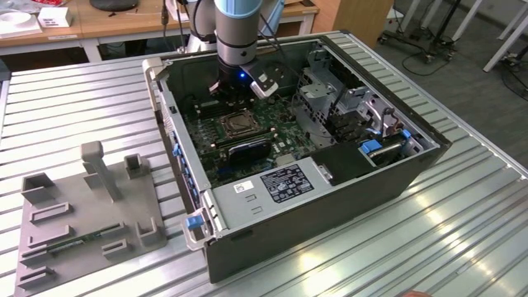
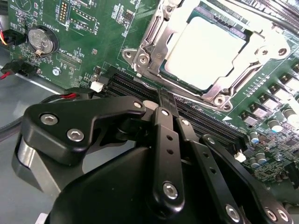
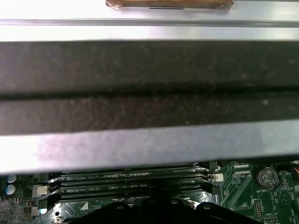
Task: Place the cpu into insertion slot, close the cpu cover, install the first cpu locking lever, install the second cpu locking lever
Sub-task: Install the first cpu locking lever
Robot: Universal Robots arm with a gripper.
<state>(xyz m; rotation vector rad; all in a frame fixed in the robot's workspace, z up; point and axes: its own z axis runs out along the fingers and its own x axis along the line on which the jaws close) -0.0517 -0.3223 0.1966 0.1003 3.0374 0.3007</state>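
Observation:
The cpu (image 2: pixel 205 49) lies flat in its socket on the green motherboard, its pale metal top showing through the window of the cpu cover (image 2: pixel 148 44). The silvery cover frame lies down around the chip. In the exterior view the socket with the cpu (image 1: pixel 237 124) sits mid-board inside the open computer case (image 1: pixel 330 204). My gripper (image 1: pixel 232 98) hangs just behind it on the arm. In the second wrist view my gripper (image 2: pixel 166 103) is shut, with nothing seen between its black fingers (image 2: pixel 164 140). Its tips sit over the black memory slots (image 2: pixel 135 86) beside the socket.
The case's walls (image 3: pixel 149 144) stand close around the arm. A metal drive cage (image 1: pixel 330 99) fills the case on the exterior view's right. A coin battery (image 2: pixel 38 38) and red-wired connectors (image 2: pixel 14 70) sit beyond the slots. A grey fixture plate (image 1: pixel 83 210) lies on the table.

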